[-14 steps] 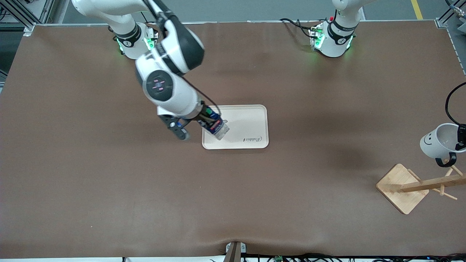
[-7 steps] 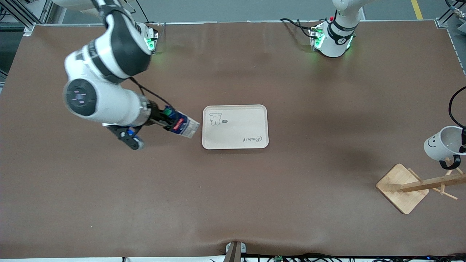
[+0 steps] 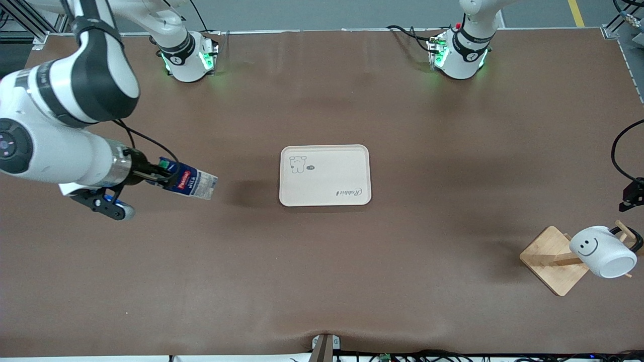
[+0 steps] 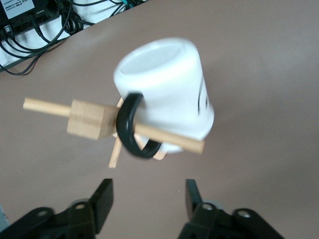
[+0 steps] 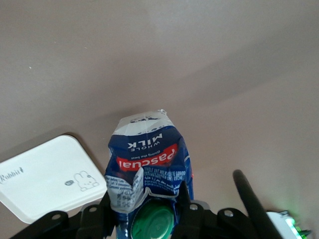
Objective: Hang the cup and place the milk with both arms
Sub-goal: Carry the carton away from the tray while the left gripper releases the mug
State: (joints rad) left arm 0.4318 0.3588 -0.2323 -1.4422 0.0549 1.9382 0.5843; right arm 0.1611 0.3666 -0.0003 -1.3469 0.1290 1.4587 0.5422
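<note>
Front view: the right gripper is up over the bare table toward the right arm's end, clear of the tray, pinching the milk at its cap end — the carton pokes out sideways toward the tray; at the left arm's end the cup hangs tilted on a peg of the wooden rack, smiley showing; only a dark scrap of the left gripper shows at the edge, above the rack.

Left wrist view: the left gripper has its fingers spread with nothing between them; the cup hangs by its black handle on the peg — clear of the fingers.

Right wrist view: the right gripper is clamped either side of the milk beside the green cap; the tray lies off to one side.
</note>
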